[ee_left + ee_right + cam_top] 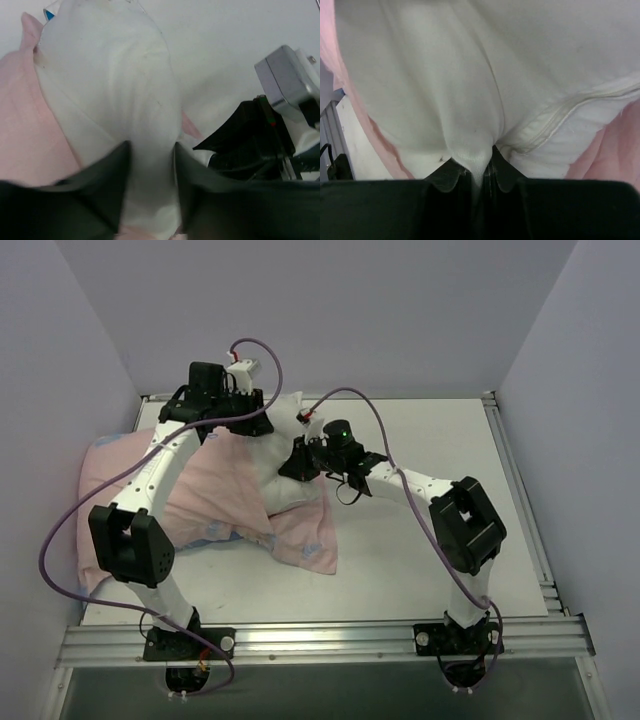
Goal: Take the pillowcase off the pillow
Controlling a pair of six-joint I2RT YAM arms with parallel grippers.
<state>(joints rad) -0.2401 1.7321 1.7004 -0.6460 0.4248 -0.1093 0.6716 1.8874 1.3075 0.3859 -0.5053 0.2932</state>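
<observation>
- Only the right jaws are clamped on white cloth; the left jaws stand partly open.
- On the left arm (150, 475), the left jaws are partly open around a thick fold of the pillow (130, 90). The dark fingers (107, 172) stand on either side of it, a little apart.
- On the right arm (420, 485), the right jaws are almost fully together. They nip a thin pinch of the same white cover just beside a stitched seam (560, 125).
- Seen from above, the pillow lies toward the back of the table (420, 560), left of the middle. Both wrists meet over its bare white end.
- The pillowcase (200, 495) shows mostly its pale pink reverse. It spreads from the table's left edge toward the middle and covers the left part of the pillow, while the right end pokes out uncovered.
- One pink corner flap (305, 540) lies flat on the table, nearer the front.
- A thin strip of blue print (215, 532) peeks out along the near edge of the pink cloth.
- At the left wrist, pink cloth lies against the left side of the white fold, touching it, and the right arm's wrist sits close by on the other side.
- A purple cable (60, 540) loops out beside the left arm.
</observation>
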